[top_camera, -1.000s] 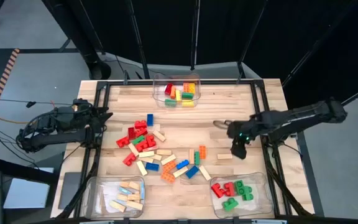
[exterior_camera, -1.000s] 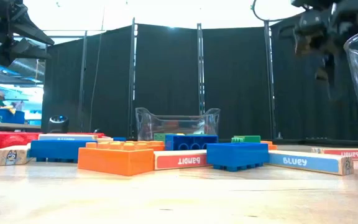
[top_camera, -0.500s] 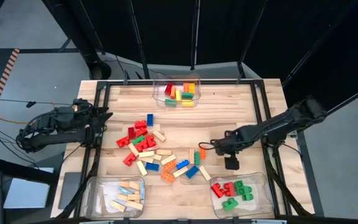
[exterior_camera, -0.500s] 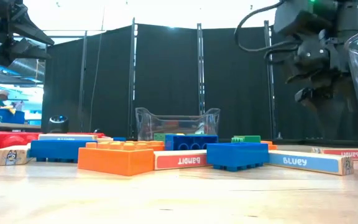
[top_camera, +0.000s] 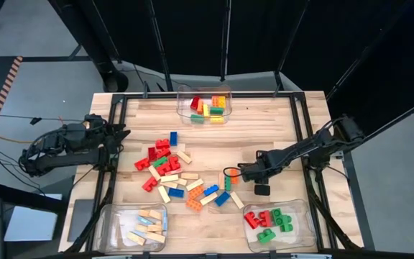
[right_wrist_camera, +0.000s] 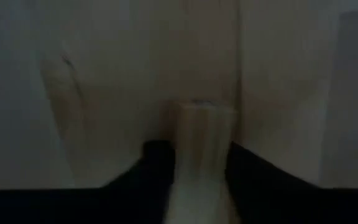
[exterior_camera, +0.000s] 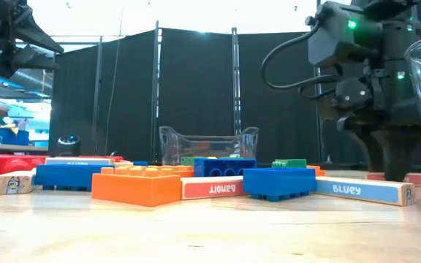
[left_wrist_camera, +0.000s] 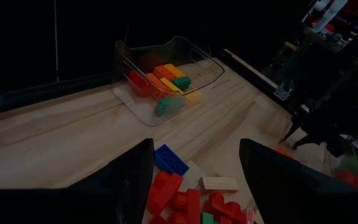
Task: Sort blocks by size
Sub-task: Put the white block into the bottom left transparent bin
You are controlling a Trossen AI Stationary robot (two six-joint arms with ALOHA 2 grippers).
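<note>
Right of the pile: right gripper (right_wrist_camera: 194, 163) has dropped to table, pinching pale wooden bar (right_wrist_camera: 201, 134) — pick begun. Left gripper (left_wrist_camera: 194, 171) idle at left edge, spread.

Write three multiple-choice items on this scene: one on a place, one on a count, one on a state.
1. In the high view, where is the bin of tan bars?
A. bottom left
B. top centre
C. bottom right

2. How many clear bins are on the table?
A. two
B. three
C. four

3. The right end effector's fingers are:
A. closed on a tan bar
B. wide open and empty
C. closed on a blue brick

Key:
1 A: the bar bin sits at the bottom left.
2 B: that one, the far bin and the red-green bin.
3 A: the right wrist view shows the right end effector with a finger against each side of a bar.
</note>
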